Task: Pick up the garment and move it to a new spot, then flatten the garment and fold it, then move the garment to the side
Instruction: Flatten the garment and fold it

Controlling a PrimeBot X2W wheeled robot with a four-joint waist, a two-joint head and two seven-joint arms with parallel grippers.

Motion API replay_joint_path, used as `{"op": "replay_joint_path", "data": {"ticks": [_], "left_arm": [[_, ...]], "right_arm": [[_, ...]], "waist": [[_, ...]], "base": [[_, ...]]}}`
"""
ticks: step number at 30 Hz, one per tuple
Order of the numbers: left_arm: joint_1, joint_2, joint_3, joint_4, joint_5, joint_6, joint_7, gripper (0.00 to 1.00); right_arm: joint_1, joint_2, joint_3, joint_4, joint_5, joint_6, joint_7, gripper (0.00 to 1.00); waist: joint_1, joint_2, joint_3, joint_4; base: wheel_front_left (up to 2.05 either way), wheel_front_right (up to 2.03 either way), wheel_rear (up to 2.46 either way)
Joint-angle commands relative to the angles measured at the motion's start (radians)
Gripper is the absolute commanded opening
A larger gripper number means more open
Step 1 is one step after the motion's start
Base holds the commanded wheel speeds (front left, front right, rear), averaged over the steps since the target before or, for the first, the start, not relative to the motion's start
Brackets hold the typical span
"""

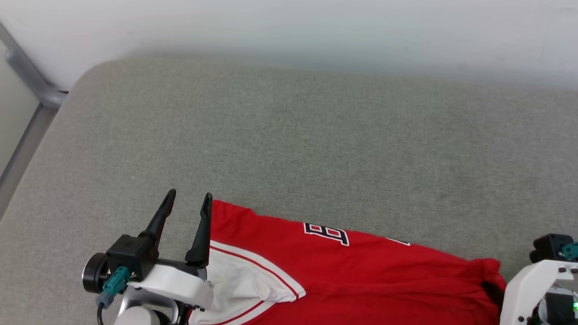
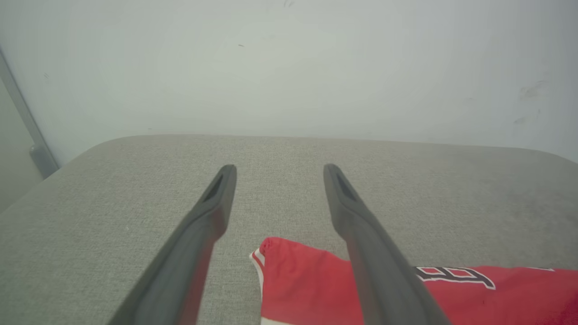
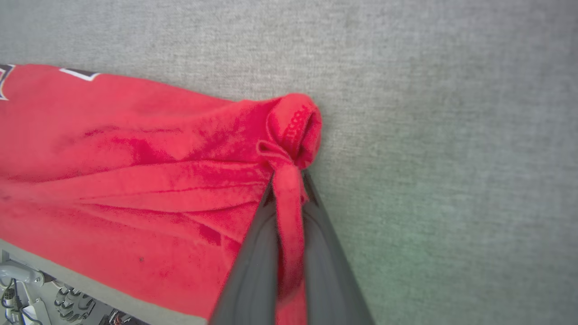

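The garment (image 1: 361, 271) is a red jersey with black-and-white lettering. It lies along the near edge of a grey padded surface (image 1: 316, 135), with a white sleeve with red stripes (image 1: 244, 280) at its left end. My left gripper (image 1: 189, 194) stands open with nothing between its fingers, its right finger at the garment's left corner (image 2: 307, 284). My right gripper (image 3: 289, 180) is shut on a bunched fold at the garment's right end (image 3: 135, 158), the cloth pinched between both fingers. The right arm's white wrist (image 1: 537, 280) sits by that end.
The padded surface stretches far beyond the garment to a pale wall (image 1: 316, 27). A grey metal frame (image 1: 27, 76) runs down the left side past the surface's rounded corner. The near edge (image 3: 90, 289) lies just under the garment.
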State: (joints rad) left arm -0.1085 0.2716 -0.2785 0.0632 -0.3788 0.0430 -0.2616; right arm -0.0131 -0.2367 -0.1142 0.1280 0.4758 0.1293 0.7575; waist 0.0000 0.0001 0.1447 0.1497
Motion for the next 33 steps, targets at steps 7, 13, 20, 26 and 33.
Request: {"op": "replay_joint_path", "data": {"ticks": [7,13,20,26,33], "left_arm": [[0.049,0.005,0.011,0.033,0.013,-0.001,-0.004,1.0],[0.078,0.012,0.006,0.04,0.01,0.002,-0.003,1.0],[0.093,0.012,-0.003,0.042,0.004,0.005,0.005,1.0],[0.103,0.012,-0.008,0.038,-0.001,0.011,0.008,1.0],[0.092,0.013,-0.02,0.04,-0.003,0.007,0.015,1.0]], "right_arm": [[-0.015,-0.026,0.007,-0.063,0.007,0.001,-0.025,0.0],[0.022,-0.034,-0.081,-0.089,-0.009,0.001,-0.003,0.0],[0.057,-0.045,-0.226,-0.102,-0.033,0.001,0.041,0.0],[0.039,0.005,-0.308,-0.097,0.029,0.001,0.103,0.0],[0.0,0.132,-0.357,-0.11,0.241,0.001,0.24,0.0]], "waist": [[0.0,-0.0001,-0.083,-0.044],[0.0,-0.0001,-0.121,-0.071],[0.0,-0.0001,-0.142,-0.088],[0.0,-0.0001,-0.152,-0.098],[0.0,-0.0001,-0.154,-0.076]], "base": [[0.0,0.0,0.0],[0.0,0.0,0.0],[0.0,0.0,0.0],[0.0,0.0,0.0],[0.0,0.0,0.0]]}}
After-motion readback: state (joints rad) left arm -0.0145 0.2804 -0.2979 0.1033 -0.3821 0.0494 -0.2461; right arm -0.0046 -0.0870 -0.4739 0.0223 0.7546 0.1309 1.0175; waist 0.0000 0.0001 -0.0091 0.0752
